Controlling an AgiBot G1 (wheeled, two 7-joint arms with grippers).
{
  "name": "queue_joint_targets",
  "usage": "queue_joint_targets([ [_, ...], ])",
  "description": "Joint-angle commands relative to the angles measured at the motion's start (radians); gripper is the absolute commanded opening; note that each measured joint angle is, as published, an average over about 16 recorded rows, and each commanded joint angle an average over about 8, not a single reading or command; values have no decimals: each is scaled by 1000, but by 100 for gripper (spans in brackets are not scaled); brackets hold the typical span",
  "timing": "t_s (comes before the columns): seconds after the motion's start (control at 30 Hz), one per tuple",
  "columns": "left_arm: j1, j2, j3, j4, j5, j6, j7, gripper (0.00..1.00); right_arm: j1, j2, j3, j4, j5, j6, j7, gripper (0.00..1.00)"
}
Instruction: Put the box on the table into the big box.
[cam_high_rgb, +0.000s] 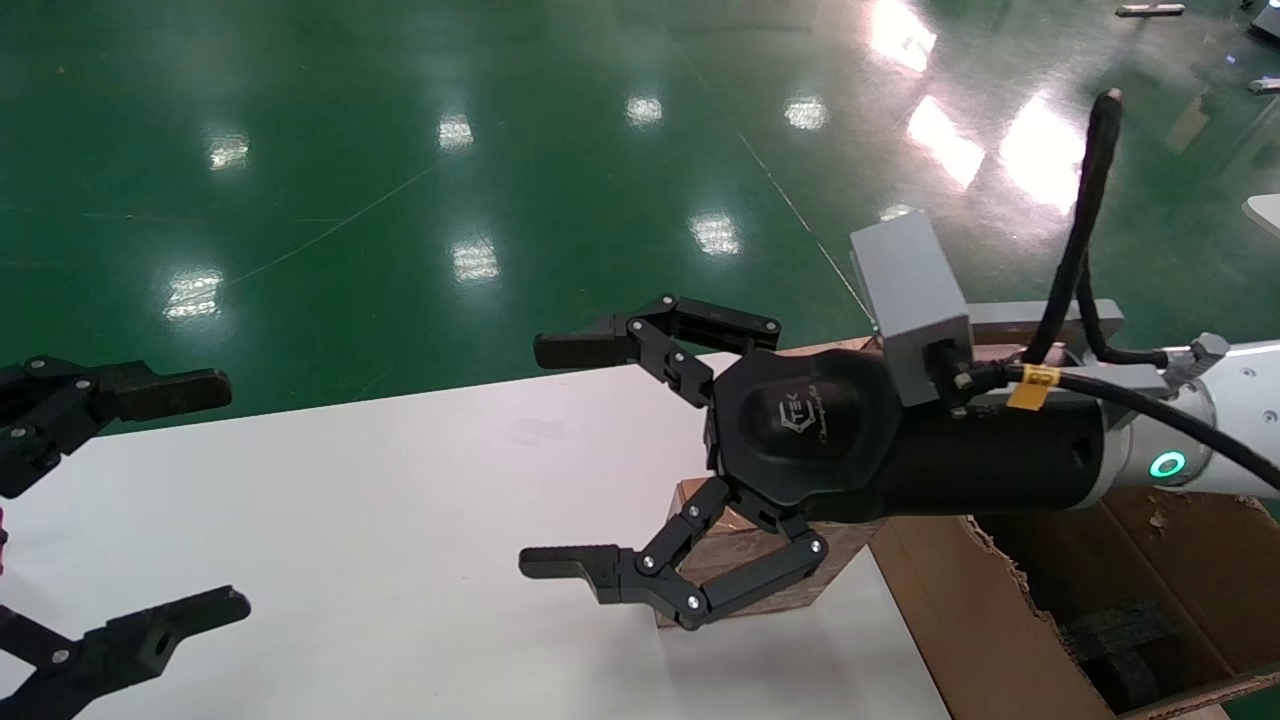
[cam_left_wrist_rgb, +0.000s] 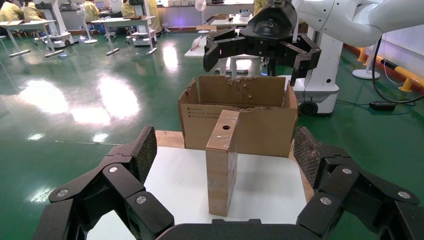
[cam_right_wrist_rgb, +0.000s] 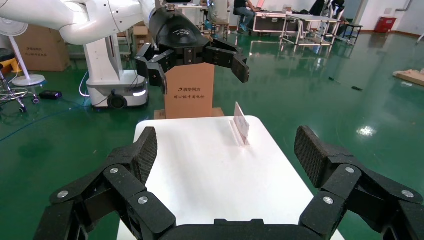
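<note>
The small brown box (cam_high_rgb: 745, 560) stands on the white table (cam_high_rgb: 400, 520) near its right end, partly hidden under my right gripper's palm. In the left wrist view the box (cam_left_wrist_rgb: 221, 160) stands upright, with a round hole in its top face. My right gripper (cam_high_rgb: 550, 455) is open and empty and hovers above the box, fingers pointing left. The big box (cam_high_rgb: 1010, 640), torn-edged with black foam inside, stands right of the table; it also shows in the left wrist view (cam_left_wrist_rgb: 260, 125). My left gripper (cam_high_rgb: 215, 497) is open and empty over the table's left end, facing the box.
The right wrist view shows the bare tabletop (cam_right_wrist_rgb: 200, 165), a small upright white card (cam_right_wrist_rgb: 241, 122) and a printed brown carton (cam_right_wrist_rgb: 190, 92) beyond the table's far end. Green floor (cam_high_rgb: 400, 150) lies all round the table.
</note>
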Motion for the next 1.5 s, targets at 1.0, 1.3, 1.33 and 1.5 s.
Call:
queue_joint_targets([
  [1.0, 0, 0, 0, 0, 0, 0, 0, 3, 25, 59, -43, -152, -164, -59, -123, 100],
  [1.3, 0, 0, 0, 0, 0, 0, 0, 0, 67, 60, -97, -271, -238, -77, -214, 100],
  [1.33, 0, 0, 0, 0, 0, 0, 0, 0, 72, 58, -104, -281, -243, -78, -222, 100],
  [1.5, 0, 0, 0, 0, 0, 0, 0, 0, 101, 47, -143, -330, -267, -81, -259, 100],
])
